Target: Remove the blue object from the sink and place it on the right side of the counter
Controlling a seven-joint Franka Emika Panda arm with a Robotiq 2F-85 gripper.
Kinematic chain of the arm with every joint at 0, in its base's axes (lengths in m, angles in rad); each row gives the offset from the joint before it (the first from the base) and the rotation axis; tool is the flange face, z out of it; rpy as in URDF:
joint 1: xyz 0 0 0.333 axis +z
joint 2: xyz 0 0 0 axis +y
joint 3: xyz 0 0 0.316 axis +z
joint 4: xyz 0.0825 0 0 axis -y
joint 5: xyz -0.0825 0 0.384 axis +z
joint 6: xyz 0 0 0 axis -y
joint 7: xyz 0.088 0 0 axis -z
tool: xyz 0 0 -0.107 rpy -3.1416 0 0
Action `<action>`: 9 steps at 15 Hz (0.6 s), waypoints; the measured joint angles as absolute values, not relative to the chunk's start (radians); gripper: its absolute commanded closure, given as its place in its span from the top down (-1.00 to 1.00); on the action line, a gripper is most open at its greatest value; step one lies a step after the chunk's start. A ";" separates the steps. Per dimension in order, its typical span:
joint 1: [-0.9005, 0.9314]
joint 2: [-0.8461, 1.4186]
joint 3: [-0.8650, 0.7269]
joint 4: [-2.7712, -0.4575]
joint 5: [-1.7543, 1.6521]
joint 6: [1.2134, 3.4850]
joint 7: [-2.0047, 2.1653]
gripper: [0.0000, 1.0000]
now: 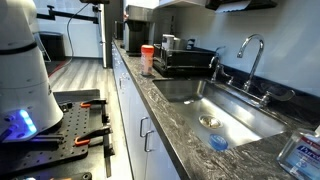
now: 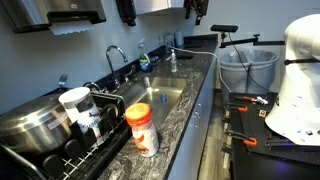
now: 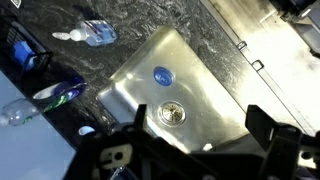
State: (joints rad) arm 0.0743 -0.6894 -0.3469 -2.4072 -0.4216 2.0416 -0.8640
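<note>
The blue object (image 3: 163, 75) is a small round light-blue item lying on the floor of the steel sink (image 3: 215, 85), a short way from the round drain (image 3: 172, 113). It also shows in an exterior view (image 1: 218, 142), near the sink's (image 1: 240, 118) near corner. My gripper (image 3: 195, 140) hangs high above the sink, open and empty, its two dark fingers wide apart over the basin's edge near the drain. The dark veined counter (image 1: 175, 125) runs around the sink. In an exterior view the sink (image 2: 160, 97) shows, and so does the blue object.
A clear bottle with a blue-and-white label (image 3: 98, 33) stands on the counter beside the sink and shows in an exterior view (image 1: 300, 152). A chrome faucet (image 1: 250, 50) stands behind the basin. An orange-lidded container (image 2: 142, 128), a dish rack (image 1: 185, 60) and a steel pot (image 2: 30, 125) occupy the counter's other side.
</note>
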 measured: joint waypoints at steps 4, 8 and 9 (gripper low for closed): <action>0.084 -0.543 -0.343 -2.325 -0.355 2.098 -0.991 1.00; 0.080 -0.438 -0.352 -2.282 -0.286 2.151 -1.220 1.00; 0.069 -0.428 -0.345 -2.280 -0.278 2.151 -1.232 1.00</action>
State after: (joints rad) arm 0.0692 -0.4275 -0.3454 -2.2800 -0.2776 2.1513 -1.2317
